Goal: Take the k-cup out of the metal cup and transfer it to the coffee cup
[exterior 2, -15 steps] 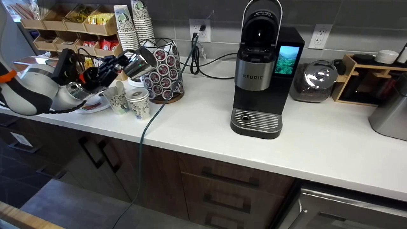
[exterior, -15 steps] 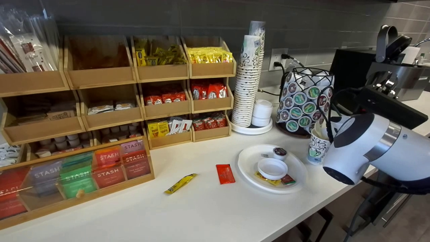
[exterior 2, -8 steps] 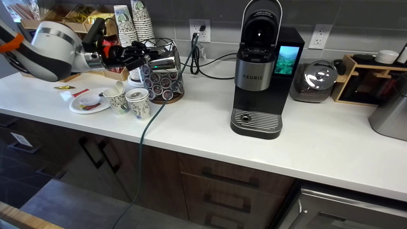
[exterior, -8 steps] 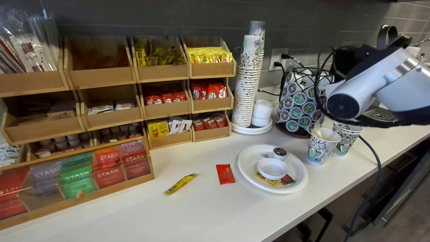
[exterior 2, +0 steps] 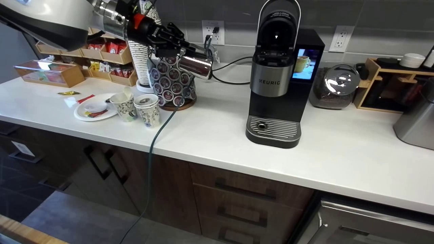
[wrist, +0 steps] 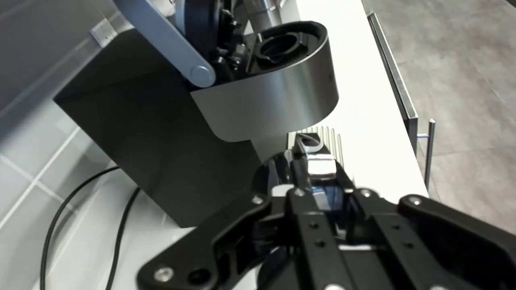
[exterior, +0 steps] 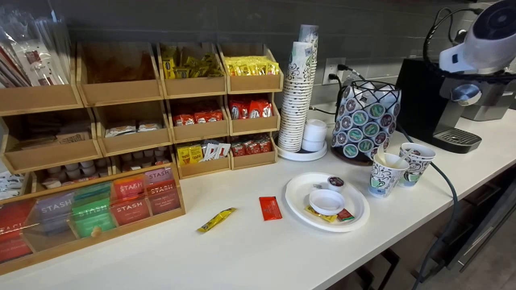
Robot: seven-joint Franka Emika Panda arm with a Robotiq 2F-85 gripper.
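Note:
The shiny metal cup [exterior 2: 198, 64] is held in the air, tilted, in front of the k-cup rack; its end shows in an exterior view [exterior: 465, 94]. My gripper [exterior 2: 183, 51] is shut on the metal cup's handle side. In the wrist view the gripper [wrist: 322, 171] has shiny metal between its fingers, with the dark reflecting cup wall [wrist: 271, 175] beside them. The inside of the metal cup is hidden. A patterned coffee cup [exterior 2: 150, 117] stands on the counter with a k-cup [exterior 2: 145, 101] in its mouth; both show in an exterior view [exterior: 413, 167].
A second paper cup [exterior: 385, 179] with stirrers stands beside it. A white plate [exterior: 296, 201] holds a k-cup [exterior: 336, 183], a small bowl and packets. The k-cup rack [exterior 2: 173, 83], a Keurig machine [exterior 2: 271, 81] with its lid raised, and a green cord [exterior 2: 166, 123] are near.
My gripper has moved up and away from the plate, toward the Keurig, carrying the metal cup, which has turned in the air. The paper cups the arm covered now show and stand unmoved.

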